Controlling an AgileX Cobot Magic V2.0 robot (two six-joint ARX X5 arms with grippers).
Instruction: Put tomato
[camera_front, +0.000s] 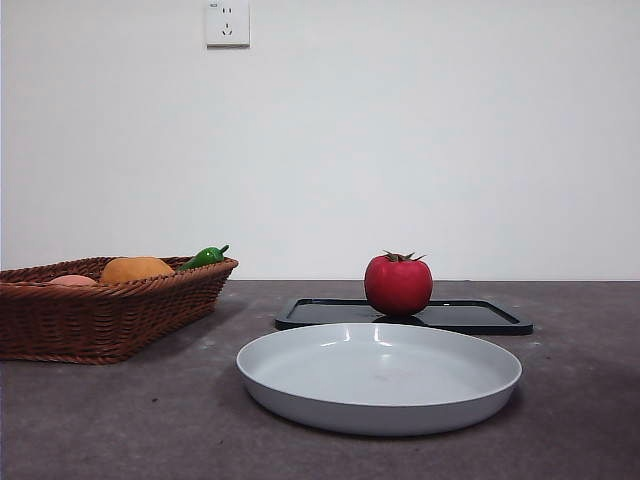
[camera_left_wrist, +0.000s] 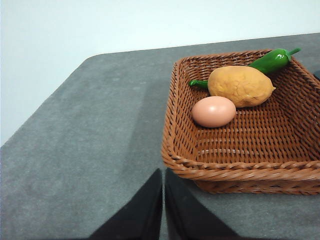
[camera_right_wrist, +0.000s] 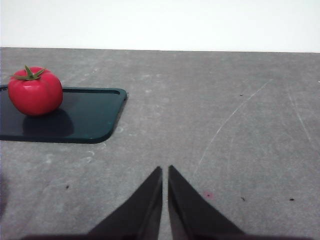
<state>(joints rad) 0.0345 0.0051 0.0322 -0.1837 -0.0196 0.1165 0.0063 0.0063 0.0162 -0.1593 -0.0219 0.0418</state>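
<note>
The red tomato (camera_front: 398, 284) with a green stem stands upright on a black tray (camera_front: 470, 316) behind a grey plate (camera_front: 379, 377). It also shows in the right wrist view (camera_right_wrist: 35, 91), on the black tray (camera_right_wrist: 90, 120). My right gripper (camera_right_wrist: 165, 172) is shut and empty, low over the bare table, well apart from the tomato. My left gripper (camera_left_wrist: 163, 175) is shut and empty, over the table just outside the wicker basket (camera_left_wrist: 180, 150). Neither arm shows in the front view.
The wicker basket (camera_front: 100, 320) stands at the left and holds a potato (camera_left_wrist: 240, 86), a green pepper (camera_left_wrist: 270, 61) and an egg (camera_left_wrist: 214, 111). The plate lies empty at the front. A wall socket (camera_front: 227, 22) is on the back wall.
</note>
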